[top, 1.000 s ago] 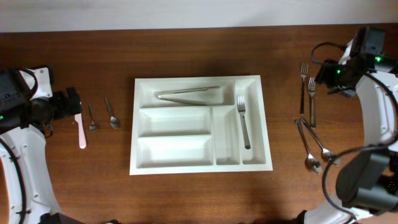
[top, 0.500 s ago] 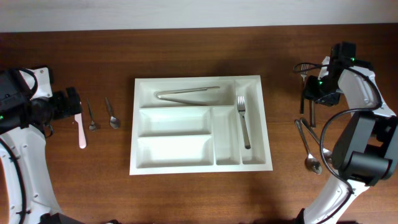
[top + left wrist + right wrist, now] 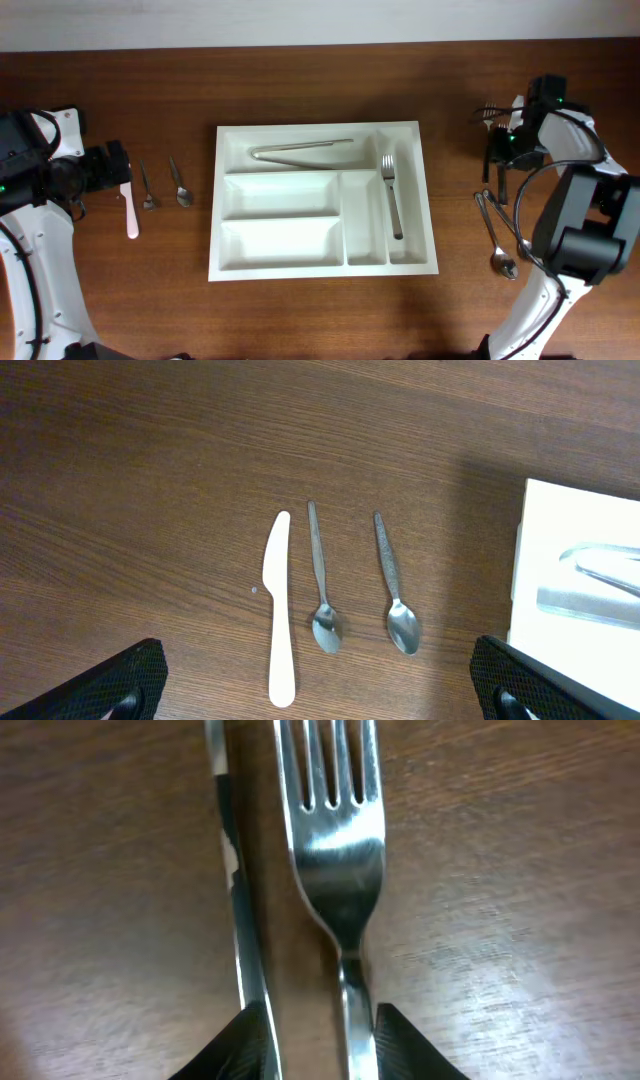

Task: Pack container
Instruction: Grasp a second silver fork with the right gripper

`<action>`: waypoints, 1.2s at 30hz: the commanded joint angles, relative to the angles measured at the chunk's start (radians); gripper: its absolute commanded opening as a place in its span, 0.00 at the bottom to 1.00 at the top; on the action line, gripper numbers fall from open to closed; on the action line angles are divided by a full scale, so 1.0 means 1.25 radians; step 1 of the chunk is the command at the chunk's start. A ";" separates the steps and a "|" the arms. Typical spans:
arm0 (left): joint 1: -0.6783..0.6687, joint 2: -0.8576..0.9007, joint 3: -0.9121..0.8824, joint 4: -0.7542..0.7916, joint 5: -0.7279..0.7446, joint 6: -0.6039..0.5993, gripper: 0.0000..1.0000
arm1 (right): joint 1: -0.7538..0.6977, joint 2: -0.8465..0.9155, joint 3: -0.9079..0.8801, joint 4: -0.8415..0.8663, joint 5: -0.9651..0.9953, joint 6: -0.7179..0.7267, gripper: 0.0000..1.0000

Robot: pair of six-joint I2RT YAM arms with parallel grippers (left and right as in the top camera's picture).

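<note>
Left gripper (image 3: 320, 698): fingers wide apart, left edge.
Plastic knife (image 3: 279, 610): one.
Teaspoons (image 3: 320, 585): two.
Container (image 3: 215, 200): one, frame centre; white, five compartments, holding one tongs (image 3: 300, 150), one fork (image 3: 391, 195).
Right gripper (image 3: 325, 1042): fingers narrowly apart astride table fork (image 3: 330, 850), upper right.
Spoons (image 3: 497, 245): two, right edge.

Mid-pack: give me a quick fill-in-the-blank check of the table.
The tray has ___ compartments.
Its top one holds ___.
Left of it lie a white knife and ___ spoons.
The ___ jaws straddle a fork's handle.
Missing: five; tongs; two; right.
</note>
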 commanded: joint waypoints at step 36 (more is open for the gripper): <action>0.002 -0.006 0.014 0.000 0.000 0.010 0.99 | -0.006 0.053 0.042 -0.045 0.034 -0.006 0.04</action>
